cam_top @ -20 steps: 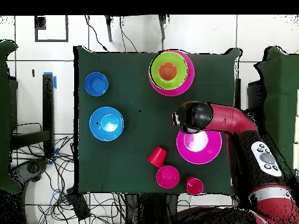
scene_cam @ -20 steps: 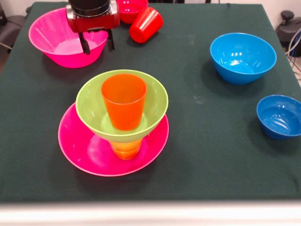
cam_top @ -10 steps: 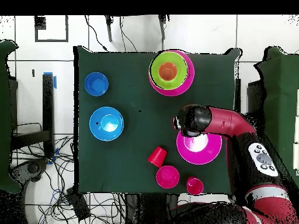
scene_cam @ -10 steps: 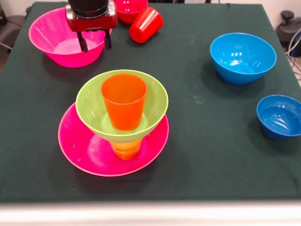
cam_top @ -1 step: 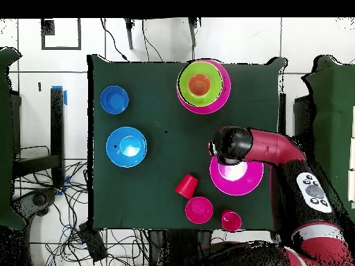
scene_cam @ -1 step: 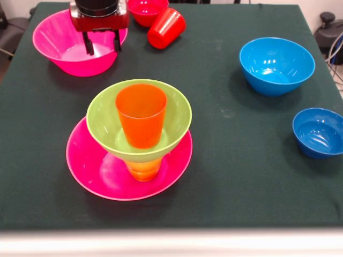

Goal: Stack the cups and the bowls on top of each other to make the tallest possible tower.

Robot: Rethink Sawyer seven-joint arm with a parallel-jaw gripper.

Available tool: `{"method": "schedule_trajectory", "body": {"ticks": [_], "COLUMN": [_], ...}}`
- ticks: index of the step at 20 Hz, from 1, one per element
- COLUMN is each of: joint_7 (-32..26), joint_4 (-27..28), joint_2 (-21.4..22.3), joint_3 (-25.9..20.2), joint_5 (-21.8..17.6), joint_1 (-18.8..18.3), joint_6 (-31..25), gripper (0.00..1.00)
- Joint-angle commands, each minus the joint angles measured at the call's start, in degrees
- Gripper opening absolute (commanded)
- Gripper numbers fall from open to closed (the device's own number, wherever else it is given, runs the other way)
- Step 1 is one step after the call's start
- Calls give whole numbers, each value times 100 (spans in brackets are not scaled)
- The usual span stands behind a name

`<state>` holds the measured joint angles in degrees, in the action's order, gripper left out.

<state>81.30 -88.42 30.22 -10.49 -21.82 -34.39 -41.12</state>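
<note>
The tower stands at the front left: a wide pink bowl (scene_cam @ -1 step: pixel 102 176), a yellow cup (scene_cam @ -1 step: pixel 143 169), a lime green bowl (scene_cam @ -1 step: pixel 179 115) and an orange cup (scene_cam @ -1 step: pixel 141 115) inside it. In the overhead view the tower (cam_top @ -1 step: pixel 201 84) sits at the table's top edge. My gripper (scene_cam @ -1 step: pixel 101 44) hangs open and empty over the near rim of the second pink bowl (scene_cam @ -1 step: pixel 56 45), well behind the tower. A light blue bowl (scene_cam @ -1 step: pixel 276 64) and a small dark blue bowl (scene_cam @ -1 step: pixel 319 133) sit at the right. A red cup (scene_cam @ -1 step: pixel 166 28) lies on its side beside a small red bowl (scene_cam @ -1 step: pixel 147 9).
From overhead, the red arm (cam_top @ -1 step: pixel 277 149) reaches in from the lower right across the pink bowl (cam_top @ -1 step: pixel 243 180). Another red cup (cam_top @ -1 step: pixel 231 220) stands upright near the table's bottom edge, beside the small red bowl (cam_top @ -1 step: pixel 199 209). Cables lie on the floor around the table.
The gripper has drawn back from the tower, moving farther over the second pink bowl. The bowls and cups have not moved.
</note>
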Motion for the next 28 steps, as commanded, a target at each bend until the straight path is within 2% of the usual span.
{"method": "schedule_trajectory", "body": {"ticks": [1, 7, 13, 19, 28], "joint_7": [885, 980, 1209, 1303, 1283], "joint_4": [-187, -340, -287, -381, -450], "joint_2": [-215, -5, -334, -438, -438], "joint_3": [20, 137, 100, 124, 117], "joint_5": [-50, 75, 251, 352, 438], "joint_1": [229, 231, 251, 247, 219], "joint_6": [544, 502, 975, 1313, 1418], "gripper": [100, 100, 100, 100, 100]}}
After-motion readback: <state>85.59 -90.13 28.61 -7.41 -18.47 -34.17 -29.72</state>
